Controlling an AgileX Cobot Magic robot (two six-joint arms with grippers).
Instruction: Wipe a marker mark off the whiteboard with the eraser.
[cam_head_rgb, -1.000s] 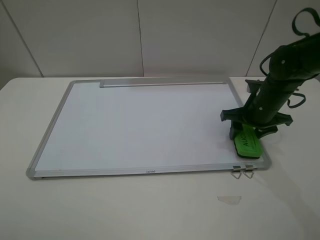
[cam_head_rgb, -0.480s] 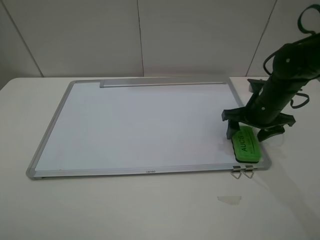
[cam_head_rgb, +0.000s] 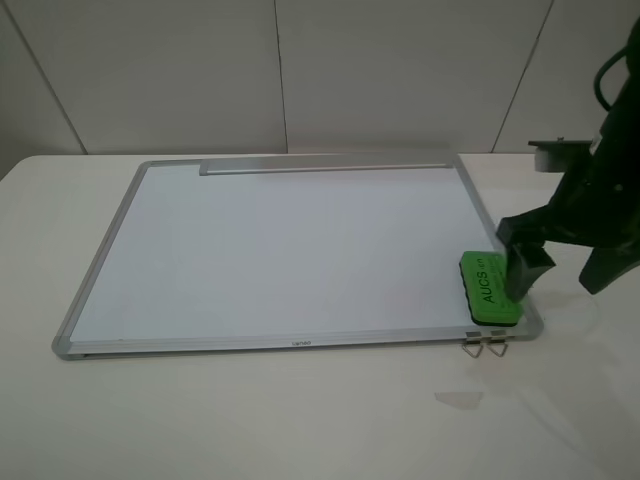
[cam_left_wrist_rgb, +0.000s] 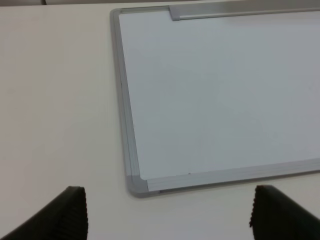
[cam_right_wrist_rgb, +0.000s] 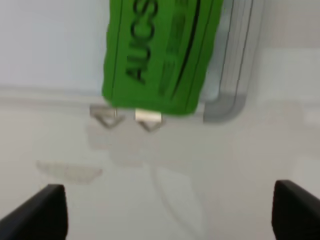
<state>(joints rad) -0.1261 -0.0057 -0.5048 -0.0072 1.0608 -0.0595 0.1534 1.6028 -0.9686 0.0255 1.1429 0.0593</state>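
The whiteboard (cam_head_rgb: 280, 250) lies flat on the white table, and its near left corner (cam_left_wrist_rgb: 136, 185) shows in the left wrist view. The green eraser (cam_head_rgb: 490, 290) (cam_right_wrist_rgb: 160, 50) rests flat on the board's front right corner, lettering up. My right gripper (cam_head_rgb: 565, 268) (cam_right_wrist_rgb: 170, 212) hangs open above and just right of the eraser, holding nothing. My left gripper (cam_left_wrist_rgb: 170, 220) is open over the table in front of the board's left corner. No marker mark shows on the board's surface in any view.
Two small metal clips (cam_head_rgb: 485, 345) (cam_right_wrist_rgb: 130, 117) sit at the board's front right corner. A pale scrap (cam_head_rgb: 458, 399) lies on the table in front of them. A silver tray strip (cam_head_rgb: 325, 165) runs along the far edge, with a white wall behind.
My right gripper opened and let go of the eraser, then rose and drew back to the right. The eraser settled flat on the board's corner.
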